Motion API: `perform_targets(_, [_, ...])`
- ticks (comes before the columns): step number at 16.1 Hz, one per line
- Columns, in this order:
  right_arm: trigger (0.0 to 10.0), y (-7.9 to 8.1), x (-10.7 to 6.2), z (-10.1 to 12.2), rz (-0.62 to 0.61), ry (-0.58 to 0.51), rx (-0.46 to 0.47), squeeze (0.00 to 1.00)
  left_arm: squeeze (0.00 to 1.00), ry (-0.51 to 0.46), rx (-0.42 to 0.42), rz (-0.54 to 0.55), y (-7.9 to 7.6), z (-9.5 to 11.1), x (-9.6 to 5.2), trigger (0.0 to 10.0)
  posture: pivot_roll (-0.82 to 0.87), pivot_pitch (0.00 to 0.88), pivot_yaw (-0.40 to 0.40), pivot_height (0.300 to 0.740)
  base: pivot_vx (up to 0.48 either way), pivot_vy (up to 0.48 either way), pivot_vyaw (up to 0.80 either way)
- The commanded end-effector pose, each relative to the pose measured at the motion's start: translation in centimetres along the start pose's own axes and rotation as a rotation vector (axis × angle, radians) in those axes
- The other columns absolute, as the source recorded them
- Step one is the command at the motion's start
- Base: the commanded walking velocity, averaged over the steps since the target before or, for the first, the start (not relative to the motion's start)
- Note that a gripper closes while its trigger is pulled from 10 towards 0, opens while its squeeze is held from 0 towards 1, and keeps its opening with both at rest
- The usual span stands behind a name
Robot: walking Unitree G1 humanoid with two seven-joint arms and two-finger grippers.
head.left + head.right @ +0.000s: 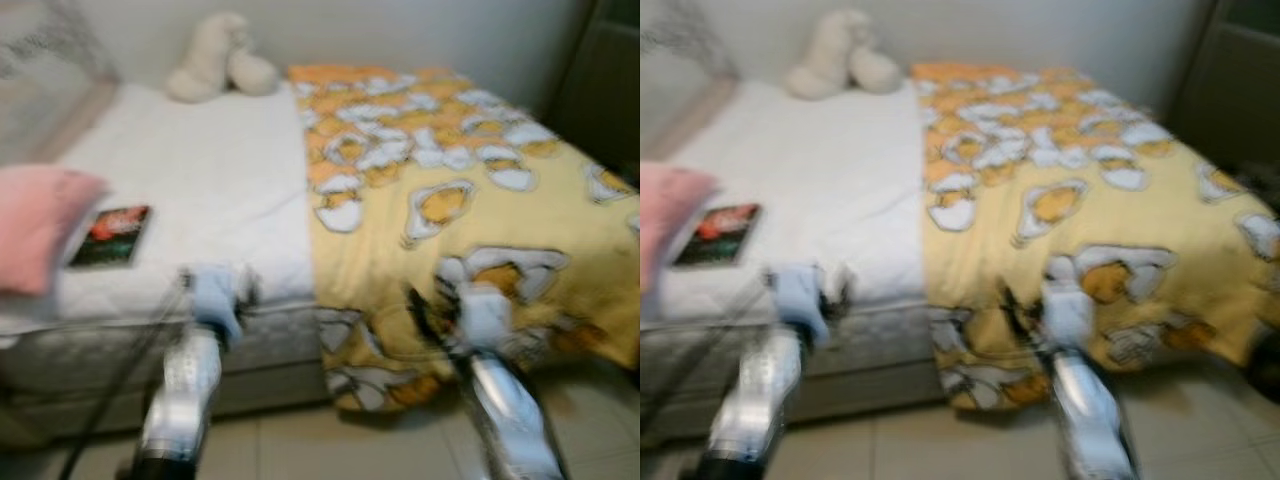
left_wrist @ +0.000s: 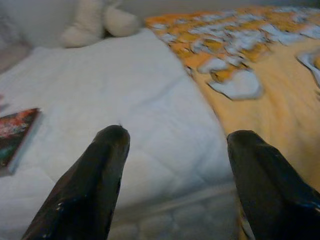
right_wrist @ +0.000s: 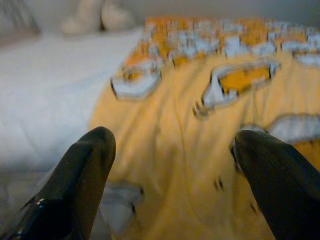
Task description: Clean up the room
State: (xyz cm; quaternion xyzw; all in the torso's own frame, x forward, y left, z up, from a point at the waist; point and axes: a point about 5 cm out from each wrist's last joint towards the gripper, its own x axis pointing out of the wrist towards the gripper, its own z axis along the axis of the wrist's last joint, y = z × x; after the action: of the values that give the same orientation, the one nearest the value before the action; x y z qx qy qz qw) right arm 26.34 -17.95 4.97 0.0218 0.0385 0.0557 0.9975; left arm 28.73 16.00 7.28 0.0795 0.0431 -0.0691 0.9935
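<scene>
Left claw (image 2: 170, 150): wide open, held nothing, above the white sheet's near edge.
Right claw (image 3: 172, 155): wide open, empty, over the yellow blanket (image 1: 470, 200).
Book (image 1: 110, 236): left of frame, on the bed (image 1: 200, 170).
Pillow (image 1: 35, 220): pink, far left.

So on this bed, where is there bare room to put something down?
The white mattress lies bare between the book, the plush toy and the yellow blanket. The pink pillow and book crowd its left edge. Both grippers, left and right, are open and empty.
</scene>
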Motion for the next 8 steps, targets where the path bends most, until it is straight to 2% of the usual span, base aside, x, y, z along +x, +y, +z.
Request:
perform_targets(1, [10.0, 0.7, -0.9, 0.6, 0.043, -0.036, -0.01, 0.0, 0.0, -0.016, 0.005, -0.054, 1.4, -0.2, -1.8, 10.0, 0.16, 0.0, 0.039, 0.74, 0.3, -0.371, 0.44])
perform_targets(2, [10.0, 0.7, -2.0, 0.0, 0.06, -0.014, -0.024, 0.0, 0.0, -0.004, -0.017, -0.068, 1.7, -0.7, -2.7, 10.0, 0.16, 0.0, 0.039, 0.74, 0.3, -0.371, 0.44])
perform_targets(3, [10.0, 0.6, -3.0, -0.7, 0.071, 0.02, -0.031, 0.0, 0.0, -0.004, -0.034, -0.033, 1.9, -0.8, -2.9, 10.0, 0.16, 0.0, 0.038, 0.74, 0.3, -0.371, 0.45])
perform_targets(4, [10.0, 0.4, -3.3, -1.1, 0.067, 0.038, -0.032, 0.0, 0.0, 0.0, -0.079, 0.012, 1.8, -0.8, -2.5, 10.0, 0.16, 0.0, 0.038, 0.74, 0.3, -0.371, 0.44])
perform_targets(5, [10.0, 0.3, -2.7, -1.0, 0.056, 0.033, -0.027, 0.0, 0.0, 0.006, -0.121, 0.056, 1.4, -0.6, -1.7, 10.0, 0.15, 0.0, 0.032, 0.74, 0.296, -0.371, 0.44])
perform_targets(8, [10.0, 0.8, -0.9, 0.4, 0.076, -0.012, -0.025, 0.0, 0.0, 0.002, -0.11, 0.053, 0.8, 0.2, -1.6, 10.0, 0.15, 0.0, 0.029, 0.74, 0.303, -0.371, 0.45])
